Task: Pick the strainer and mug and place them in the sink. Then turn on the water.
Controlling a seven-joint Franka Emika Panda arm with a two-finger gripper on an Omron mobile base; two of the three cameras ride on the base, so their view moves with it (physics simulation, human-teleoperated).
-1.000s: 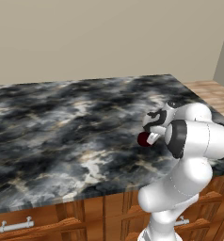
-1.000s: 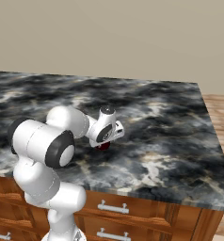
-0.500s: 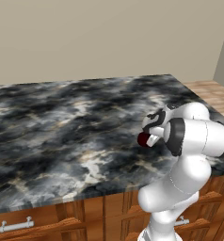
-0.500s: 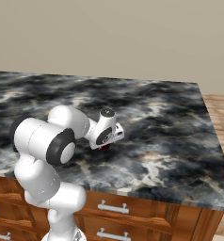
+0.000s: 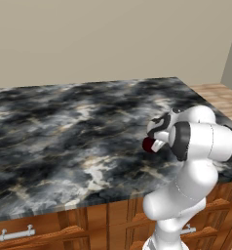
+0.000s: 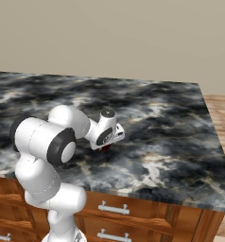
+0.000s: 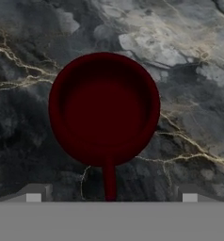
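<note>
Little changed since a second ago: arm and hand hold the same pose above the counter, perhaps a shade lower. Nearest, in the hand view, two-finger gripper [image 7: 111,197] spread wide, holding nothing, tips standing either side of the handle. Directly beneath, small round dark maroon-red mug [image 7: 104,108] standing upright on the dark marbled stone counter [image 7: 189,94], mouth up, handle pointing toward the camera. From the base views, mug [image 5: 148,144] showing as a red sliver under the hand, near the counter's front edge. Farther off, bare beige wall [image 5: 113,39].
</note>
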